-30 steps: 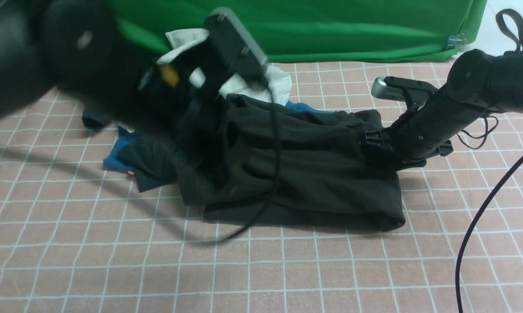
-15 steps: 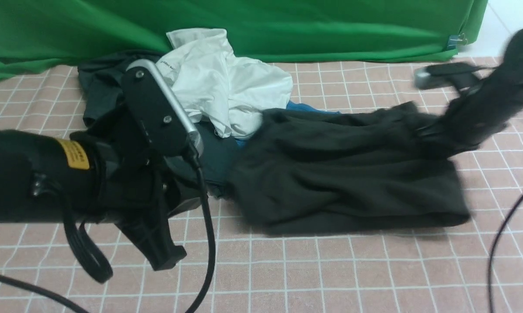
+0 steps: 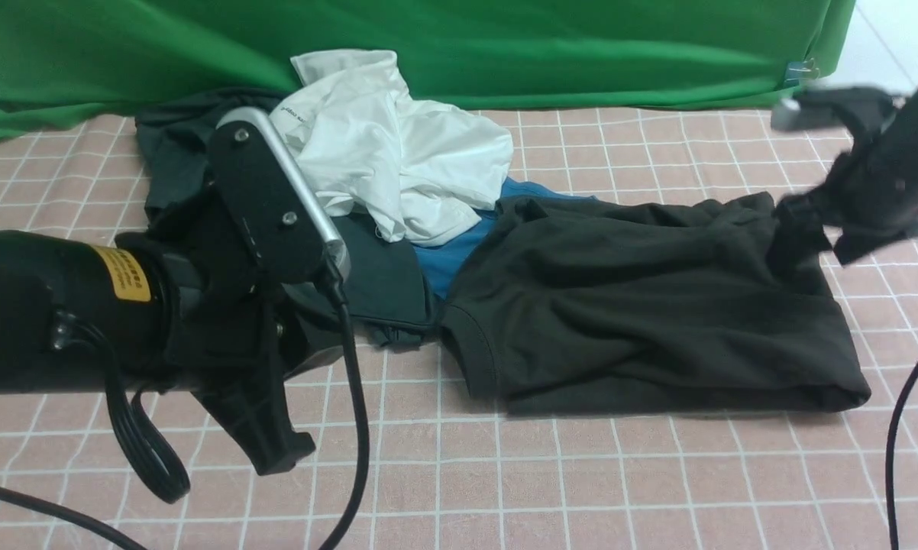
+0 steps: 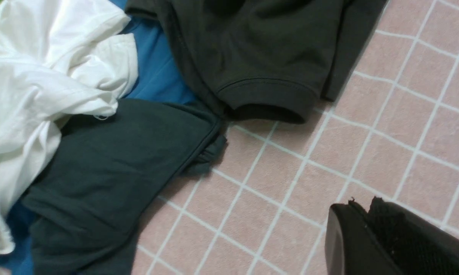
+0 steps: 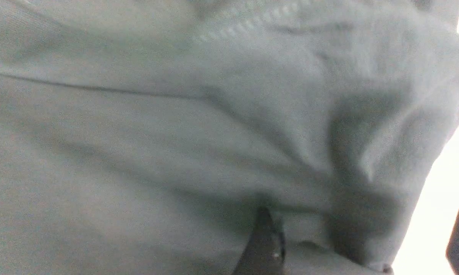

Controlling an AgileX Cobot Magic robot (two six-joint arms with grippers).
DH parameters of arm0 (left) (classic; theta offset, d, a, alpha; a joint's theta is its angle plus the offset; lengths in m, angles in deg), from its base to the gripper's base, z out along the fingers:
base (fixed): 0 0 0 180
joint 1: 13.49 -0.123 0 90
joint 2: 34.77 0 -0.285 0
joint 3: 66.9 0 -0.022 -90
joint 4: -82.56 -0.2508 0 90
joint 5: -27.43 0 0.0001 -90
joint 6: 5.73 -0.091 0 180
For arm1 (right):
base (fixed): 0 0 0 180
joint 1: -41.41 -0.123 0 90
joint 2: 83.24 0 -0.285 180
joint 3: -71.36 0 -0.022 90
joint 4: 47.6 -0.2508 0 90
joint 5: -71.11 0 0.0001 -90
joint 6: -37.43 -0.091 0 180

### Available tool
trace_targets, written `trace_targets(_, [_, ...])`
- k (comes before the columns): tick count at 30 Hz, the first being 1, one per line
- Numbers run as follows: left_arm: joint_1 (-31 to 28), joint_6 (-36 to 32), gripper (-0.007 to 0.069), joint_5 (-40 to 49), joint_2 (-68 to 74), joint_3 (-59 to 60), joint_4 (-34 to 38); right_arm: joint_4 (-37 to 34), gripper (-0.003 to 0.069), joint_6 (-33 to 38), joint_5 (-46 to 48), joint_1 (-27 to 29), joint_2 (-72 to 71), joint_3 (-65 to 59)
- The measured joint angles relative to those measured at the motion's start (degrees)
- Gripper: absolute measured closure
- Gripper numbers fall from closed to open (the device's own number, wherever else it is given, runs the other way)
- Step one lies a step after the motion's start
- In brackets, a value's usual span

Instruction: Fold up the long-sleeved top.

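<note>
Both right fingers (image 5: 265, 244) spread wide above the edge of the long-sleeved top (image 3: 657, 305); left fingers (image 4: 390, 240) closed, apart.

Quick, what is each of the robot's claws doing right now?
Left gripper: closed, holding nothing.
Right gripper: fingers spread apart above the edge of the black top; no grip shows.

Soft, even room light gives faint shadows under the crumpled black cotton sweatshirt (image 3: 650, 313). The black right robot arm (image 3: 879, 191) at three o'clock is motion-blurred. The right wrist view is washed-out, grainy, overexposed at four o'clock.
</note>
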Motion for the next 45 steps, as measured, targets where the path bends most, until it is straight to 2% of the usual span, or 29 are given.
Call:
trace_targets(1, [0.0, 0.0, 0.0615, -0.35, 0.0, 0.0, -0.12, 0.05, 0.0085, -0.45, 0.55, -0.92, -0.32, 1.1])
trace_targets(4, [0.0, 0.0, 0.0615, -2.36, 0.0, 0.0, -0.78, -0.36, 0.0321, 0.56, -2.68, -5.59, -0.92, 2.95])
trace_targets(6, [0.0, 0.0, 0.0615, -3.68, 0.0, 0.0, -1.19, -0.77, 0.0505, 2.26, -6.87, -9.85, -0.43, 3.11])
trace_targets(8, [0.0, 0.0, 0.0615, -4.47, 0.0, 0.0, -1.32, -1.1, 0.0583, 3.41, -9.6, -12.43, 0.48, 3.22])
trace_targets(10, [0.0, 0.0, 0.0615, -4.62, 0.0, 0.0, -1.32, -1.32, 0.0613, 3.98, -12.22, -14.76, 2.01, 3.29])
trace_targets(18, [0.0, 0.0, 0.0615, -4.51, 0.0, 0.0, -1.32, -1.45, 0.0615, 3.68, -25.15, -15.1, 8.7, 3.86])
trace_targets(23, [0.0, 0.0, 0.0615, -4.22, 0.0, 0.0, -1.37, -1.45, 0.0599, 3.52, -21.73, -14.16, 10.88, 7.43])
trace_targets(27, [0.0, 0.0, 0.0615, -3.99, 0.0, 0.0, -1.37, -1.68, 0.0479, 7.62, -11.73, -13.61, 9.34, 11.63])
trace_targets(28, [0.0, 0.0, 0.0615, -3.87, 0.0, 0.0, -1.37, -2.05, 0.0356, 12.78, -6.3, -13.48, 8.44, 13.45])
trace_targets(29, [0.0, 0.0, 0.0615, -3.86, 0.0, 0.0, -1.37, -2.06, 0.034, 13.38, -5.77, -13.48, 8.37, 13.6])
trace_targets(30, [0.0, 0.0, 0.0615, -3.81, 0.0, 0.0, -1.37, -2.19, 0.024, 17.08, -2.79, -13.48, 8.12, 14.22])
trace_targets(32, [0.0, 0.13, 0.0615, -3.81, 0.0, 0.05, -0.87, -2.21, 0.0088, 21.35, 0.16, -13.48, 8.29, 14.41])
trace_targets(33, [0.0, 0.49, 0.0615, -4.04, 0.0, 0.11, 0.01, -1.81, 0.0027, 22.89, 0.58, -13.48, 8.77, 14.41])
trace_targets(34, [0.0, 0.92, 0.0615, -4.5, 0.0, 0.11, 0.96, -1.34, 0.0002, 23.6, 0.33, -13.48, 9.33, 14.41])
trace_targets(36, [0.0, 1.91, 0.0615, -6.07, 0.0, 0.11, 3.06, -0.69, -0.0002, 24.63, -0.6, -13.48, 10.31, 14.41])
trace_targets(38, [0.0, 2.3, 0.0615, -7.38, 0.0, 0.11, 4.82, -0.37, 0.0043, 26.0, -1.99, -13.48, 11.45, 14.41])
trace_targets(43, [0.0, 2.59, 0.0615, -7.87, 0.0, -0.08, 6.26, -0.3, 0.0239, 27.93, -4.46, -13.48, 12.9, 14.41])
trace_targets(45, [0.0, 2.59, 0.0615, -7.26, 0.0, -0.08, 6.26, -0.3, 0.0286, 28.15, -4.57, -13.48, 13.03, 14.41])
